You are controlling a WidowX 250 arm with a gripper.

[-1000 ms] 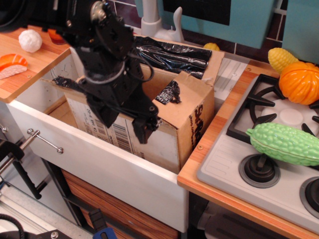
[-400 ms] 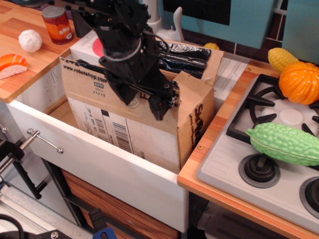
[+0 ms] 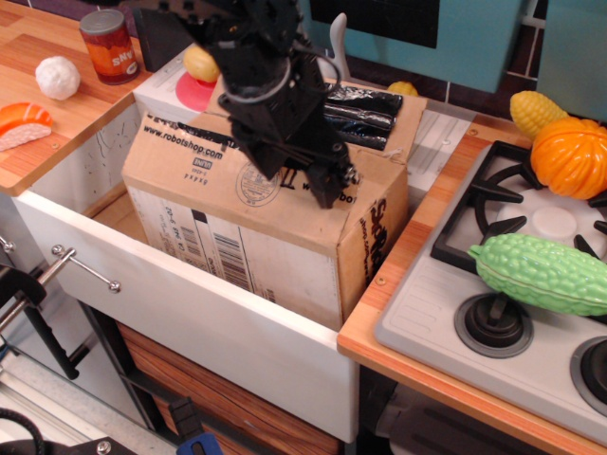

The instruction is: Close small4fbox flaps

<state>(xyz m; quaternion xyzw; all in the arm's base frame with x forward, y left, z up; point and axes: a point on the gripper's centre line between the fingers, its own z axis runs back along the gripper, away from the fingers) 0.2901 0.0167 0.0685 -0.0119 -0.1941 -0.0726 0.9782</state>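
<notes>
The small4fbox [image 3: 275, 248], brown cardboard with a barcode label and red-black lettering on its right side, stands in the white sink. Its front flap [image 3: 204, 156], printed "www.robotshop.com" with a round stamp, is raised and leans inward over the opening. The back flap [image 3: 375, 106], covered in glossy black tape, still stands open at the rear. A right flap [image 3: 379, 175] lies folded down. My black gripper [image 3: 329, 190] hangs over the box top, pressing at the upper edge of the front flap. Its fingers read as one dark mass, so I cannot tell whether they are open or shut.
The sink's white front wall [image 3: 190, 318] has a metal bar [image 3: 85, 268]. On the wooden counter at left are a red can [image 3: 109, 45], a white ball [image 3: 57, 78] and an orange sushi piece [image 3: 21, 123]. At right are the stove [image 3: 446, 322], a green gourd [image 3: 545, 273] and an orange pumpkin [image 3: 569, 156].
The arm has swung from the box's front-left up and to the right over its top. The front flap has risen from hanging outward to leaning inward, and its print now shows.
</notes>
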